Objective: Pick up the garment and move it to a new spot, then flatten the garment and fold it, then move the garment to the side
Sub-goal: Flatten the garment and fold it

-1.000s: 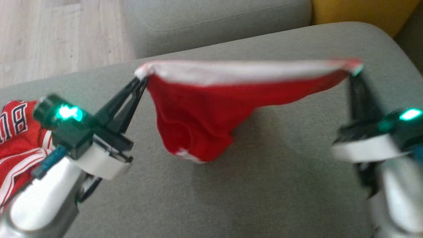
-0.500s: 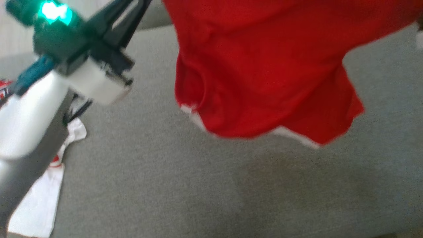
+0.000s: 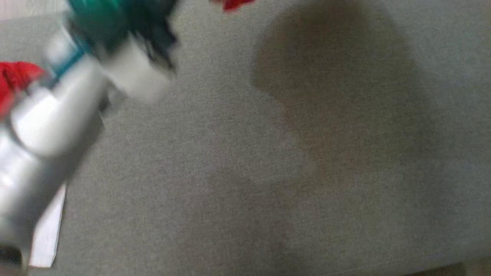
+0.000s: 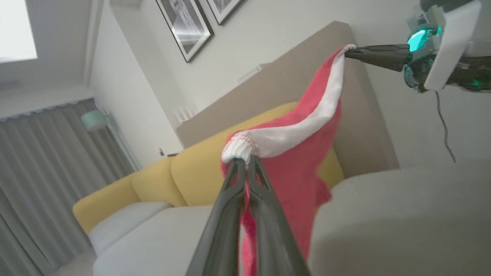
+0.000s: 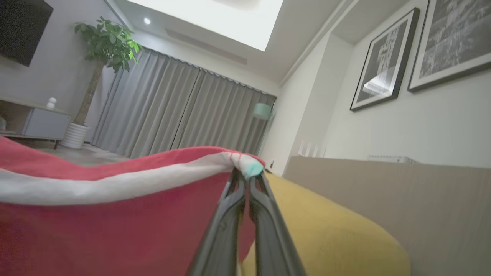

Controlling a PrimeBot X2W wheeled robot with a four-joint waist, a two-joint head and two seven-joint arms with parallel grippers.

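Observation:
The garment (image 4: 295, 172) is a pair of red shorts with a white side stripe, hanging in the air and stretched between both grippers. My left gripper (image 4: 245, 160) is shut on one gathered corner. My right gripper (image 4: 348, 51) is shut on the other corner at the upper right. In the right wrist view my right gripper (image 5: 247, 173) pinches that corner, and the garment (image 5: 115, 226) spreads away to the left. In the head view only a red tip of the garment (image 3: 234, 4) shows at the top edge, beside my blurred left arm (image 3: 57, 115).
A grey sofa cushion (image 3: 268, 184) lies below, with the garment's shadow on it. Another red piece of clothing (image 3: 15, 76) and a white cloth (image 3: 46, 234) lie at its left edge. A yellow sofa back (image 4: 184, 172) stands beyond.
The head view has shifted along the cushion. The garment, still held at both corners, has risen almost wholly out of the view's top edge. Both grips are unchanged.

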